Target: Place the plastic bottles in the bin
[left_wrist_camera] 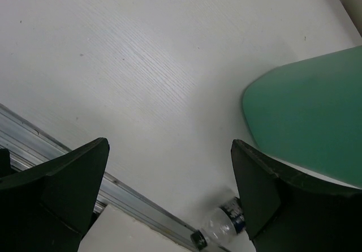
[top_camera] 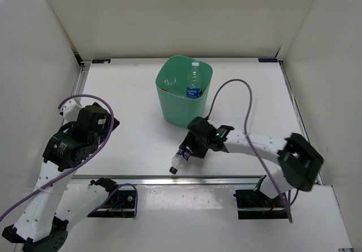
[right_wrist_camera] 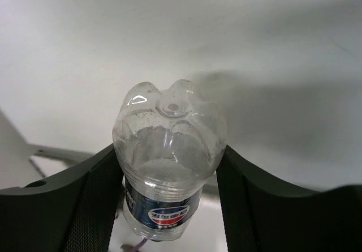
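Observation:
A clear plastic bottle point(top_camera: 181, 160) with a dark blue label and black cap is held just above the table near the front rail. My right gripper point(top_camera: 190, 150) is shut on its body. In the right wrist view both pads press the sides of the bottle point(right_wrist_camera: 169, 144), whose base faces the camera. The mint-green bin point(top_camera: 175, 113) stands upright behind it, and inside are at least two bottles point(top_camera: 195, 73), one with a blue label. My left gripper point(left_wrist_camera: 168, 147) hangs open and empty over the table on the left, looking towards the bottle point(left_wrist_camera: 223, 226) and the bin point(left_wrist_camera: 311, 127).
A metal rail point(top_camera: 186, 178) runs along the table's front edge, just in front of the bottle's cap. White walls enclose the table at the back and sides. A purple cable point(top_camera: 249, 110) loops above the right arm.

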Motion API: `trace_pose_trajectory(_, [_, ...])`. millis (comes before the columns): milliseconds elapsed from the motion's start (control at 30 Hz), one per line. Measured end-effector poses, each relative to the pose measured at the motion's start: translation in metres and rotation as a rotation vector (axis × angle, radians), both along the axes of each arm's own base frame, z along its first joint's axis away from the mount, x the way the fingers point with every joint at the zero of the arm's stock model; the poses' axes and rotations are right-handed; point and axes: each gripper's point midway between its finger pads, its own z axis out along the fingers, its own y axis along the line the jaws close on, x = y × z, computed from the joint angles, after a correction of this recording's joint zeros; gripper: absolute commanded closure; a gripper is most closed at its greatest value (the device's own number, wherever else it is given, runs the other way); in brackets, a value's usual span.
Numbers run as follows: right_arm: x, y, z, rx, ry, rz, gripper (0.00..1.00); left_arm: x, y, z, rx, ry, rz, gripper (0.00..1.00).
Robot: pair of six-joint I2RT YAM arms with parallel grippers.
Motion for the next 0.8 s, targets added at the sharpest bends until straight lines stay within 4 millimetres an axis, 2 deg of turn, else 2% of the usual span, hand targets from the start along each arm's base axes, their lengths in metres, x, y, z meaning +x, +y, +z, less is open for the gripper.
trace_pose_trajectory(100, [-0.005,-0.019,0.044,0.021,-0.043,-0.034,0.77,-0.002,0.002,-0.004,-0.006,-0.001,0.011,0.00])
trace_pose_trajectory(167, [-0.001,-0.027,0.086,0.056,-0.111,-0.058,0.79,-0.004,0.003,-0.011,-0.002,0.011,0.016,0.00])
trace_pose_trajectory(233, [0.011,-0.031,0.140,0.095,-0.225,-0.070,0.79,-0.007,0.004,-0.019,0.006,0.032,0.020,0.00])
trace_pose_trajectory(400, [0.059,-0.037,0.284,0.148,-0.587,-0.116,0.76,-0.008,0.005,-0.031,0.020,0.065,0.023,0.00])
trace_pose_trajectory(467, [0.086,-0.043,0.325,0.123,-0.714,-0.153,0.75,-0.008,0.005,-0.032,0.021,0.067,0.024,0.00])
trace_pose_trajectory(500, [0.102,-0.048,0.339,0.100,-0.760,-0.173,0.74,-0.008,0.005,-0.032,0.020,0.068,0.025,0.00])
trace_pose_trajectory(567, [0.139,-0.058,0.351,0.042,-0.816,-0.216,0.72,-0.007,0.005,-0.032,0.021,0.070,0.026,0.00])
trace_pose_trajectory(633, [0.174,-0.066,0.343,-0.042,-0.829,-0.238,0.65,-0.006,0.004,-0.033,0.023,0.074,0.025,0.00])
trace_pose_trajectory(667, [0.192,-0.068,0.335,-0.088,-0.828,-0.237,0.40,-0.005,0.004,-0.033,0.024,0.075,0.025,0.00])
trace_pose_trajectory(767, [0.230,-0.065,0.302,-0.199,-0.792,-0.187,0.00,-0.003,0.002,-0.035,0.029,0.086,0.025,0.00])
trace_pose_trajectory(800, [0.235,-0.062,0.294,-0.218,-0.782,-0.157,0.00,-0.002,0.002,-0.036,0.030,0.089,0.025,0.00])
